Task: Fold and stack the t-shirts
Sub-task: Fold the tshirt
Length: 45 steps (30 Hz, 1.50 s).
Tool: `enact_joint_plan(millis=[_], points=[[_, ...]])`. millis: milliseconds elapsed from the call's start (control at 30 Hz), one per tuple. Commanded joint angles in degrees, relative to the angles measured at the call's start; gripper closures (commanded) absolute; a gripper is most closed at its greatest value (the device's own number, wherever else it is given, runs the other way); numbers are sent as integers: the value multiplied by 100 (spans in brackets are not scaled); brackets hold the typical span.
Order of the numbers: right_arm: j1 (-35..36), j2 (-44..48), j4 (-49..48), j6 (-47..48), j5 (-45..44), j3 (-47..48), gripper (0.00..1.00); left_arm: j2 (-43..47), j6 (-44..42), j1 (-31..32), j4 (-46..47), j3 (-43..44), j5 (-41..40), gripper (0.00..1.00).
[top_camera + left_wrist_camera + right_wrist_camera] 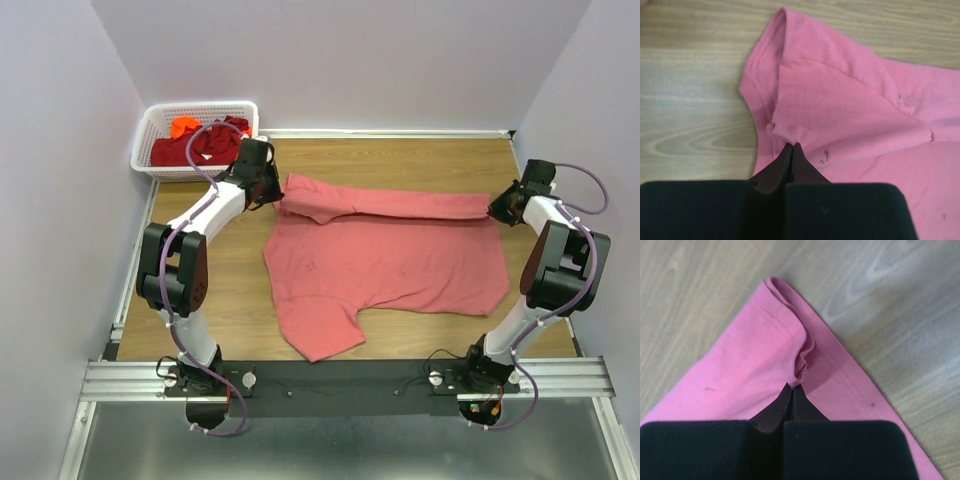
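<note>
A large salmon-pink t-shirt lies spread on the wooden table, its far edge folded over into a long band. My left gripper is shut on that shirt's far left corner by the sleeve. My right gripper is shut on the far right corner, where the cloth bunches at the tips. In each wrist view the jaws meet with a pinch of pink cloth between them. A dark red t-shirt and a bright orange one lie in the basket.
The white lattice basket stands at the far left corner, just behind my left arm. Bare wood shows left of the shirt. Walls close in on both sides, and the arm bases sit on a rail at the near edge.
</note>
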State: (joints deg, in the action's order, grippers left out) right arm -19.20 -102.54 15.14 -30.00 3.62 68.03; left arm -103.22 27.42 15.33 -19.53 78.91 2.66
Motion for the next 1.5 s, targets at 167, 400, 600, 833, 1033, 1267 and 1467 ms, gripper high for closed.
enact_joint_plan(millis=[167,400,600,833,1033,1267,1467], points=[[-22,-64,25,-226,-327,-281,99,127,325,31,423,-789,429,100],[-22,-161,42,-226,-634,-413,98,179,641,75,863,-1405,534,100],[-22,-143,33,-199,-801,-466,95,337,756,137,1004,-1721,613,100],[-22,-222,33,-173,-784,-370,95,671,923,198,995,-1696,622,100],[-22,-249,33,-164,-757,-273,95,900,993,207,819,-1318,332,100],[-22,-240,42,-129,-722,-246,95,1181,1450,356,661,-1492,481,100],[-22,-284,42,-129,-696,-238,95,1462,1942,576,661,-1747,455,100]])
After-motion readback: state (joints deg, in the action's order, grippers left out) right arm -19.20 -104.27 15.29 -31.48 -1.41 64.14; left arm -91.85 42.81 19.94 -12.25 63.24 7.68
